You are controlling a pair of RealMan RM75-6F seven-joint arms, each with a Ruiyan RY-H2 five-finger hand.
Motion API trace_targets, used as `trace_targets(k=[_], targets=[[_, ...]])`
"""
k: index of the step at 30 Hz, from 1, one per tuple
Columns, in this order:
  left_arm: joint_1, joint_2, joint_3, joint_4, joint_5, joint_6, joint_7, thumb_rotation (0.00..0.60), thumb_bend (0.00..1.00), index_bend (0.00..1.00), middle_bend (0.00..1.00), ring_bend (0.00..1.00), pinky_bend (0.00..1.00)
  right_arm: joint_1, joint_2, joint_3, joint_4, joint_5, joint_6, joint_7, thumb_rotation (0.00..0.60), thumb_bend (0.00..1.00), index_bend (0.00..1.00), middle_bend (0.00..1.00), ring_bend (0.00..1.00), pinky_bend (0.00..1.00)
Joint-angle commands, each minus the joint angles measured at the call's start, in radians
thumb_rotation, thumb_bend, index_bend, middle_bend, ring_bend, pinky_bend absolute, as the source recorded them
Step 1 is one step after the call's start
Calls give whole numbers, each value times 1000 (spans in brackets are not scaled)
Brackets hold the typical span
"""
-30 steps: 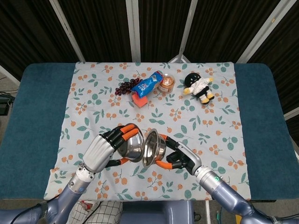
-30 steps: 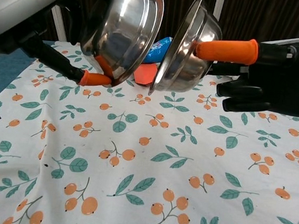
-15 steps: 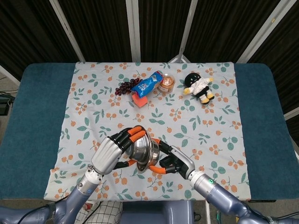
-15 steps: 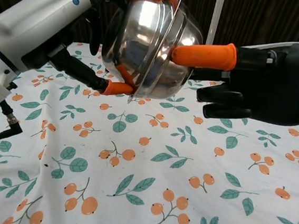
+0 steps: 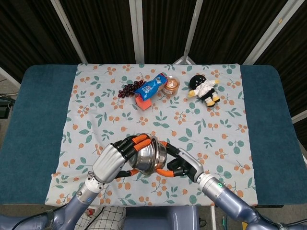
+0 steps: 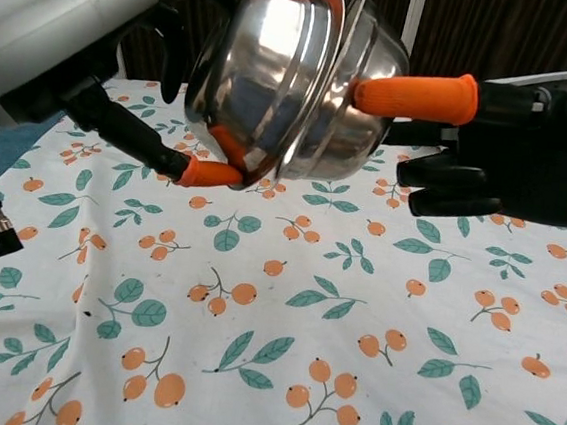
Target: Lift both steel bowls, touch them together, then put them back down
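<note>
Two steel bowls are held in the air above the front of the cloth, rims pressed together. My left hand [image 5: 114,162] [image 6: 127,67] grips the left bowl [image 5: 144,156] [image 6: 261,80], its orange-tipped fingers over the rim. My right hand [image 5: 184,166] [image 6: 531,146] holds the right bowl [image 5: 161,153] [image 6: 360,99], an orange-tipped finger lying along its outer wall. Both bowls are tilted on edge, mouths facing each other.
At the back of the floral cloth [image 5: 96,120] lie grapes [image 5: 128,89], a blue snack pack [image 5: 149,87] on an orange block, a small round tub [image 5: 171,85] and a plush doll [image 5: 204,89]. Teal table surface [image 5: 33,124] flanks the cloth on both sides.
A second ago the bowls were apart with a gap between their rims. The hands brought them together, and now the rims meet; both hands have shifted slightly since.
</note>
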Motion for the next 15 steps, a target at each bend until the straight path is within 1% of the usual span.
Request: trace_targets(k=[1,4,6,9,10,11,12,14,15], targets=[[21,64,14,-69,-38,-18,-2,600,358,379,522,431,591,-26,8,-4,41,-27,66,-40,600,352,932,864,921,1000],[37,125,28,-144,-93,-57,37,600,363,376,520,431,590,-36,-12,-40,93,-49,161,-169,600,356,932,864,921,1000],[45,166,38,-190,-130,-86,73,600,363,376,520,431,590,-33,-34,-76,133,-72,228,-305,600,356,932,864,921,1000],[55,218,54,-242,-188,-129,150,600,363,376,521,431,590,-40,-110,-131,214,-140,376,-546,600,357,932,864,921,1000],[58,230,60,-253,-208,-142,177,600,363,376,521,431,590,-46,-148,-147,251,-175,435,-623,600,358,932,864,921,1000],[62,244,68,-264,-237,-160,214,600,363,376,520,431,590,-54,-203,-170,312,-227,509,-727,600,358,932,864,921,1000],[63,251,72,-270,-258,-172,239,600,363,375,519,431,590,-59,-240,-189,358,-268,551,-796,600,358,932,864,921,1000],[65,255,77,-268,-300,-192,283,600,363,373,517,431,588,-67,-304,-236,462,-357,611,-919,600,358,932,864,921,1000],[66,253,77,-262,-313,-198,297,600,364,371,514,429,582,-70,-321,-256,500,-389,625,-960,600,357,932,864,921,1000]])
